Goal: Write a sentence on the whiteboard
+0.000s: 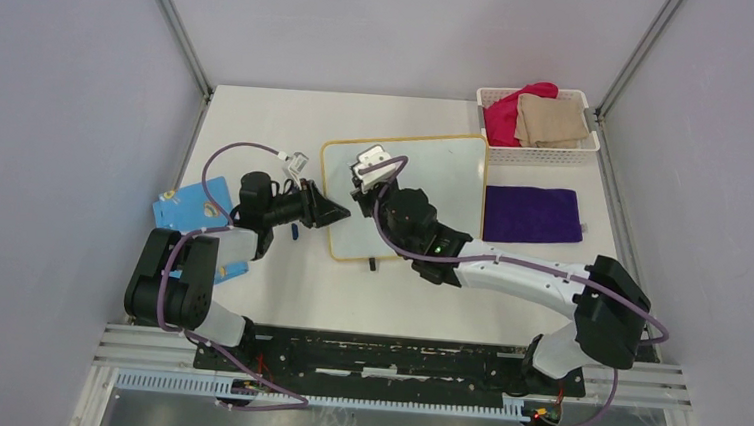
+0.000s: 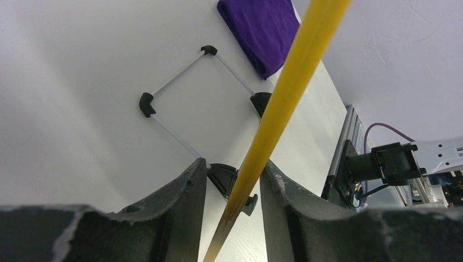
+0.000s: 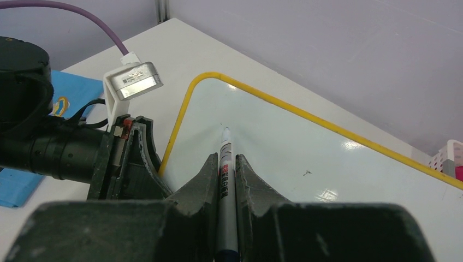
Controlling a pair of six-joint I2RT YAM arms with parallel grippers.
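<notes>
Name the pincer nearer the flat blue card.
Left. The left pincer straddles the yellow-rimmed whiteboard's edge, right of the card; the right pincer is farther, over the board.

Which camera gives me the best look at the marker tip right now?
Right wrist view: the marker runs out between the right gripper fingers, tip pointing at the whiteboard, unobstructed. In the top view that gripper hides it. The left wrist view shows none of it, only the board's yellow rim.

The white table (image 1: 247, 294) forms the work surface. Pale grey wall panels (image 1: 50, 100) close the left, far and right sides. 2 metal posts (image 1: 175, 23) rise at the far corners. A slotted rail (image 1: 144, 340) runs along the near edge. Lighting is even and diffuse.
</notes>
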